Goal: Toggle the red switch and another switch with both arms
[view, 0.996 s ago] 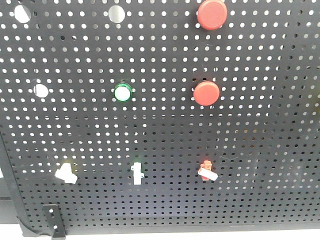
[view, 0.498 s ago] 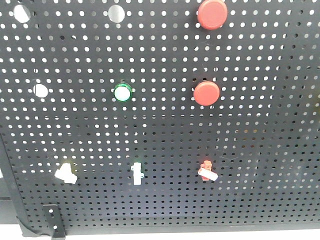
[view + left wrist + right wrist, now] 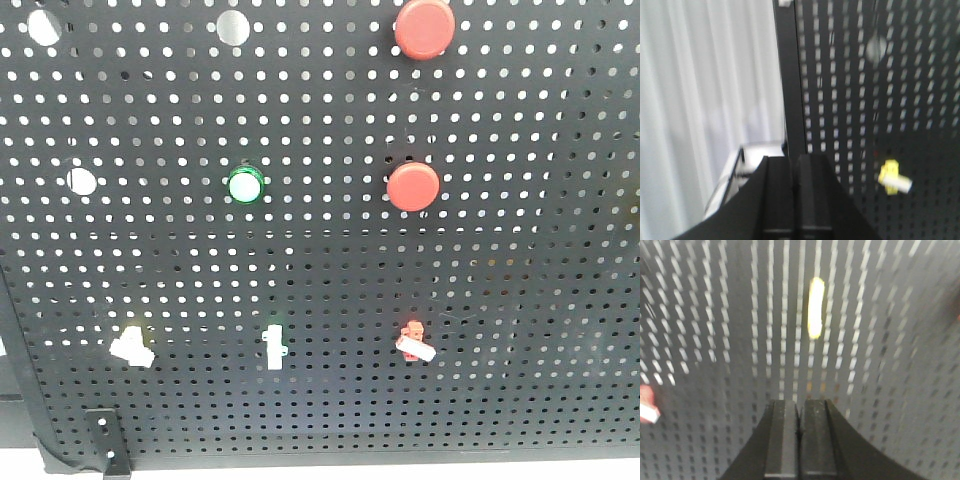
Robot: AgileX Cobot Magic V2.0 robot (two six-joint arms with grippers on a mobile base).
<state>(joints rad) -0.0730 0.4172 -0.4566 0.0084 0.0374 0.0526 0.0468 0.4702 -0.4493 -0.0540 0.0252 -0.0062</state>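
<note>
Staying as before: red switch (image 3: 413, 342), yellow switch (image 3: 131, 345); left end effector (image 3: 794, 159), right end effector (image 3: 799, 402) both pressed together.

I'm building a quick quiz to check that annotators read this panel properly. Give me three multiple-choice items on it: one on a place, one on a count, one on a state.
1. In the front view, where in the bottom row of toggles on the pegboard is the red switch?
A) left end
B) middle
C) right end

2. How many big round red push buttons are on the board?
A) one
B) two
C) four

3. In its wrist view, how does the right gripper stand?
A) wide open
B) shut, holding nothing
C) clamped on the red switch

Answers:
1 C: it sits right of the green-based toggle and the pale yellow switch.
2 B: one is at the top edge and one is below it.
3 B: its two black fingers meet, and the red switch lies off at that picture's left edge.
</note>
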